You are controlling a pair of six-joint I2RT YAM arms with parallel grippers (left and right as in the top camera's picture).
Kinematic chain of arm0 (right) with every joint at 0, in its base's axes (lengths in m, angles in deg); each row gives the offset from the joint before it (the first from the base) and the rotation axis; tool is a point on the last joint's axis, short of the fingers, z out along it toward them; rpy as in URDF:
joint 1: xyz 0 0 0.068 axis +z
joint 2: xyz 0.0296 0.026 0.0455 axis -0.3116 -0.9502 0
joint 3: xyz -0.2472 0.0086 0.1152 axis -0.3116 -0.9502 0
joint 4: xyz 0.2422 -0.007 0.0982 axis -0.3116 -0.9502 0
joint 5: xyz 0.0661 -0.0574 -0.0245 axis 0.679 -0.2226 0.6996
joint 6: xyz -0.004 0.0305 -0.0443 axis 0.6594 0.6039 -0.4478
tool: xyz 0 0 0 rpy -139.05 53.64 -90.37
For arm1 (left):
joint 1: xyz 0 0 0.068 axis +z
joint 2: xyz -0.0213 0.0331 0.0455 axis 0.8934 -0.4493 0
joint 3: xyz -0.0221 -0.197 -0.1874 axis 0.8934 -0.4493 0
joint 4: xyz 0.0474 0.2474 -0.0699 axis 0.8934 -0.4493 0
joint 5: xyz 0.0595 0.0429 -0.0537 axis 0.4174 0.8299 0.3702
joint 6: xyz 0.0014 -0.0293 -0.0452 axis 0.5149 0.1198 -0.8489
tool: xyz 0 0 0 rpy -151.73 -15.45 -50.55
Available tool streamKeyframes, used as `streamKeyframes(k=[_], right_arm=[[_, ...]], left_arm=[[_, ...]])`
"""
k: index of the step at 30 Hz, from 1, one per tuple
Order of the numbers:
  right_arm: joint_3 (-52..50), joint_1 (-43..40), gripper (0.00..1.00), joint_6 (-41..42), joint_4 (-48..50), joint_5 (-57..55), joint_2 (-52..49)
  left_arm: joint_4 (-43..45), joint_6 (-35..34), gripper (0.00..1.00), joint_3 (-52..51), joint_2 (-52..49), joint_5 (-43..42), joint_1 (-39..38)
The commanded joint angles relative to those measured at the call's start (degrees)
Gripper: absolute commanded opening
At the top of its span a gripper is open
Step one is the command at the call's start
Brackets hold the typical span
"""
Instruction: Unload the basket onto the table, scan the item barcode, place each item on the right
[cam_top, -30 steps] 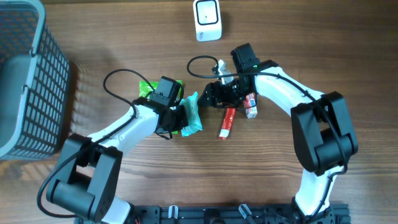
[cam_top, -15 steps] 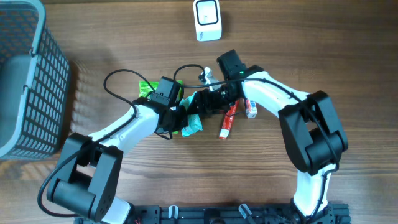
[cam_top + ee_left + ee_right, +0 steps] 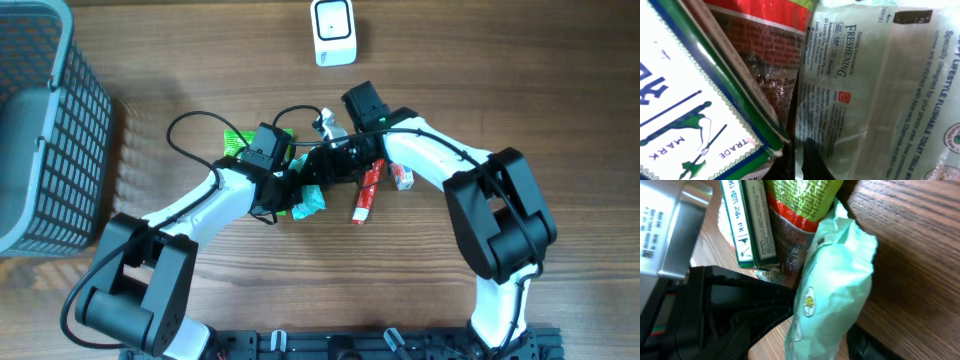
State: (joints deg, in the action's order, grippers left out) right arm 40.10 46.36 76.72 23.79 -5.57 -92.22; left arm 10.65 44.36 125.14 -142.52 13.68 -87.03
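Mint wipes packet [image 3: 312,201] in left claw [image 3: 296,191]

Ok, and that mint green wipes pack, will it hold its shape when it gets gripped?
Probably not: the wipes pack looks like a soft film pouch, creased and bulging, so it should flex and sag. Its glossy surface may be slippery. It looks fairly flat, so it is unlikely to roll.

Wooden table [image 3: 200,60] with grey basket [image 3: 45,130], white scanner [image 3: 333,32], red tube [image 3: 365,197], small carton [image 3: 402,176] and green packet [image 3: 237,141] on it.
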Motion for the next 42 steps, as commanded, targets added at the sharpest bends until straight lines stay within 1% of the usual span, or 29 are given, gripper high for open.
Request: streamKeyframes(k=[1,9,13,16,19,20,21,23,26,28,35,37,39,42], right_arm=[[0.1,2.4,0.56,3.1,-0.1,-6.1,-1.0],[-0.1,3.8,0.55,4.2,0.2,-7.1,-1.0],[-2.0,3.8,0.54,4.7,2.4,-7.1,-1.0],[-2.4,3.8,0.5,4.7,3.9,-7.0,-1.0],[-2.4,3.8,0.39,5.6,5.0,-6.4,-1.0],[-2.4,3.8,0.31,6.0,5.0,-6.4,-1.0],[-2.4,3.8,0.29,6.0,5.0,-6.4,-1.0],[-2.4,3.8,0.29,6.0,5.0,-6.4,-1.0],[-2.4,3.6,0.13,6.1,4.7,-5.5,-1.0],[-2.2,3.2,0.04,6.0,4.8,-2.6,-0.9],[-0.9,-0.1,0.04,5.5,4.7,10.8,0.9],[-0.9,-1.2,0.04,4.0,4.3,14.5,3.0],[-0.9,-2.3,0.05,3.3,3.8,16.6,6.1],[-0.9,-2.8,0.04,1.5,2.5,15.8,10.7]], left_arm=[[0.2,-0.6,0.04,-0.6,-1.1,0.5,-0.4],[0.2,-0.5,0.04,-0.6,-1.1,0.5,-0.4],[0.1,-0.5,0.04,-0.6,-1.0,0.5,-0.4],[0.1,-0.5,0.04,-0.6,-0.9,0.5,-0.4],[-0.1,-0.2,0.04,-0.6,-0.6,0.5,-0.4],[-0.2,0.1,0.04,-0.5,0.1,0.5,-0.3],[-0.3,0.1,0.04,-0.5,0.7,0.5,-0.1],[-0.7,0.1,0.04,-0.5,2.2,0.5,0.2],[-1.8,0.1,0.04,-0.5,6.1,0.5,0.8],[-3.1,0.1,0.05,-0.1,9.5,0.5,0.8],[-7.2,0.1,0.1,1.1,21.9,0.5,0.8],[-8.2,0.1,0.16,1.1,25.9,0.0,1.2],[-9.4,0.1,0.21,1.1,29.6,-2.9,2.4],[-10.0,0.1,0.25,1.1,33.9,-7.0,5.5]])
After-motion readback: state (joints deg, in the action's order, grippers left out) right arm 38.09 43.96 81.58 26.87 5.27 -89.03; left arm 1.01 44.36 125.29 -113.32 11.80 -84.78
